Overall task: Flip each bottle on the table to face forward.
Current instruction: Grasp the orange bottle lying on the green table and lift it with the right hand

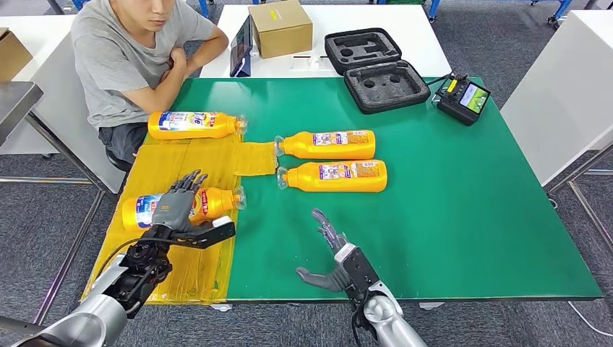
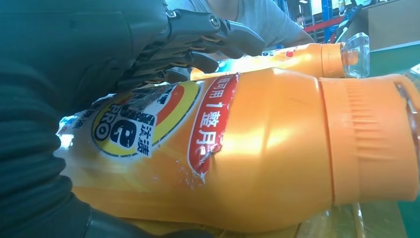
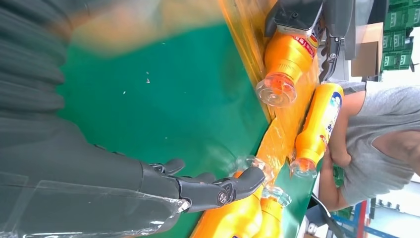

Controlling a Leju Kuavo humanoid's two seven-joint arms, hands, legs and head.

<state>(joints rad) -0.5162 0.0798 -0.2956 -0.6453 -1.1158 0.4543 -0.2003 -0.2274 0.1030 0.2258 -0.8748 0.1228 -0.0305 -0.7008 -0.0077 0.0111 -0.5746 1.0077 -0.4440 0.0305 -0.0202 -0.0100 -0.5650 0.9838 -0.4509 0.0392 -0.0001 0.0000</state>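
Four orange bottles lie on their sides. The near-left bottle (image 1: 209, 204) (image 2: 267, 163) (image 3: 286, 62) rests on the yellow sheet (image 1: 181, 163), cap to the right, blue-and-white label showing. My left hand (image 1: 176, 203) grips it, fingers (image 2: 208, 27) curled over its top and the thumb under it. Another bottle (image 1: 191, 124) (image 2: 307, 55) (image 3: 319, 121) lies farther back on the sheet. Two more bottles (image 1: 329, 144) (image 1: 336, 176) lie on the green mat, caps to the left, labels up. My right hand (image 1: 329, 253) (image 3: 208, 191) hovers open over the mat's near edge, touching nothing.
A person (image 1: 134, 50) sits at the far left corner, arms folded. At the back stand a cardboard box (image 1: 280, 27), a tablet (image 1: 241, 47), an open black foam case (image 1: 376, 69) and a controller with a screen (image 1: 464, 97). The green mat (image 1: 470, 210) spreads out to the right.
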